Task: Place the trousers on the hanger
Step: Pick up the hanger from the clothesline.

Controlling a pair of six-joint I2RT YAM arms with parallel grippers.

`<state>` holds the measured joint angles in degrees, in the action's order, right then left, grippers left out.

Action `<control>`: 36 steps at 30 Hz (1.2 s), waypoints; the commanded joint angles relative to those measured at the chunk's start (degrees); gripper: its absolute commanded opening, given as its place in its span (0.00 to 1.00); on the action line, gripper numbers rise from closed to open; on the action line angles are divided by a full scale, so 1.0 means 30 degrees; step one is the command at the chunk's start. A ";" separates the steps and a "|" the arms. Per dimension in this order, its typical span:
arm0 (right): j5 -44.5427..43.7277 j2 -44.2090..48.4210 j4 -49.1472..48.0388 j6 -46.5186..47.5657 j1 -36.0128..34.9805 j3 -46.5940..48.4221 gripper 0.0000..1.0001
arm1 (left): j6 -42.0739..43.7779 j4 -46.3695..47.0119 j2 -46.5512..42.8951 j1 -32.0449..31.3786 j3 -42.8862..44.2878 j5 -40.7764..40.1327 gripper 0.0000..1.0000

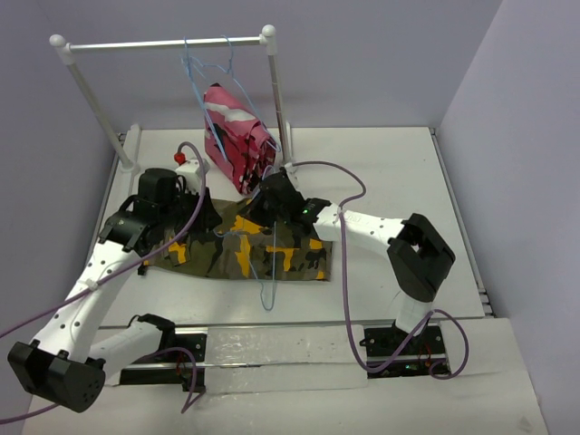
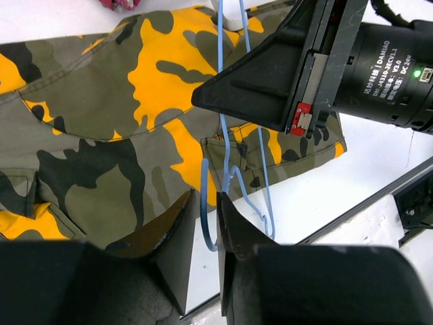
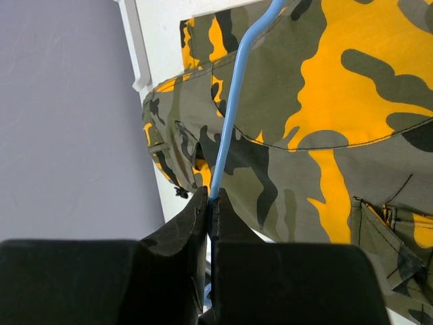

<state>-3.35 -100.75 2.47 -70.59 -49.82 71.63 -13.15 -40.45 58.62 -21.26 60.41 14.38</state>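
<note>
The olive, black and orange-yellow camouflage trousers [image 1: 227,249] [image 2: 101,135] [image 3: 325,101] lie spread flat across the middle of the table. A light-blue wire hanger [image 1: 265,272] [image 2: 221,101] [image 3: 233,101] lies over them, one corner past their near edge. My right gripper [image 1: 261,207] [image 3: 212,196] is shut on the hanger's wire at the far side of the trousers. My left gripper [image 1: 204,222] [image 2: 208,196] hovers over the left part of the trousers. Its jaws stand a narrow gap apart with the hook showing through the gap, beyond them.
A white rail stand [image 1: 163,43] spans the back, with more blue hangers [image 1: 204,63] and a pink camouflage garment [image 1: 234,136] hanging from it. A small red plug [image 1: 180,158] sits on my left arm, by the gripper. Walls close the back and right sides.
</note>
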 commanded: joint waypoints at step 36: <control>-0.2027 0.6760 0.4699 0.4849 -0.1226 -0.4603 0.62 | -0.0003 -0.0352 0.2706 0.1630 0.1441 -0.1598 0.00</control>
<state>-4.93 -90.20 10.19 -58.75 -51.90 62.04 -15.02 -41.72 66.67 -17.17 61.98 11.81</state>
